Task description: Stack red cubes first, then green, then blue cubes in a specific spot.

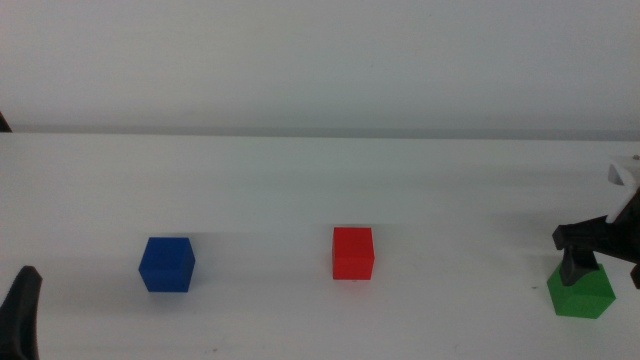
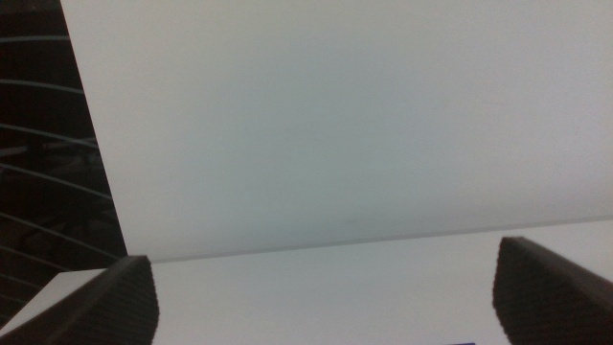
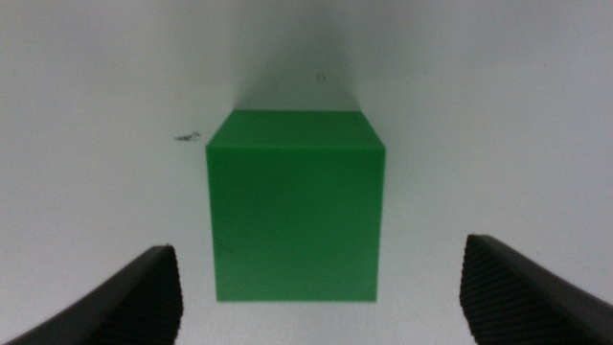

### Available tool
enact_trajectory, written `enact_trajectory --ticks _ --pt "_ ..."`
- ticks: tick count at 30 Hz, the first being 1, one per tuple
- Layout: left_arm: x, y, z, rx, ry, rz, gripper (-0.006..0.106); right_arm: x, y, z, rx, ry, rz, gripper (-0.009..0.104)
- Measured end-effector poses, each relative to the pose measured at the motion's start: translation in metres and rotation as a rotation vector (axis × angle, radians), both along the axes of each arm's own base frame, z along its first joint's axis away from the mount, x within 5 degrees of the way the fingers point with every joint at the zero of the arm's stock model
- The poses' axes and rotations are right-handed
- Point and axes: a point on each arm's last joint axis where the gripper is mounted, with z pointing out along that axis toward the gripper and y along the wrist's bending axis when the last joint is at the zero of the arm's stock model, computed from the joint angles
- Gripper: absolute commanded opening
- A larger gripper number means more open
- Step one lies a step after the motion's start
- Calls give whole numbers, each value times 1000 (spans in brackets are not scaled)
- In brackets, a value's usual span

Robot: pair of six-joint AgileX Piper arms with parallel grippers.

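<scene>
Right gripper (image 1: 582, 262) hovering over the green cube (image 1: 582, 292), jaws apart.

Three cubes are sitting on the white table (image 1: 320, 190), one of each colour: the blue cube (image 1: 166, 264) toward the left, the red cube (image 1: 353, 252) near the middle, and the green one by the right edge, all well apart with bare tabletop lying between them. Nothing is crowding the green cube, which is showing between the spread jaws in the right wrist view. The left gripper (image 1: 22, 315) is waiting at the lower left corner, jaws open.
</scene>
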Motion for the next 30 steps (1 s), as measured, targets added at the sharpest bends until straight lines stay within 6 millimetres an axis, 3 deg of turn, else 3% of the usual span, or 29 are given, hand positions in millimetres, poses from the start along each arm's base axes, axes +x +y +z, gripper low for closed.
enact_trajectory --ticks 25,27,30 --pt "0 0 0 -2 0 0 94 15 10 -39 -12 37 -3 69" --pt "0 0 0 -2 0 0 94 16 11 -41 -12 43 -2 64" --pt "0 0 0 -2 0 0 94 16 12 -41 -17 45 -7 43"
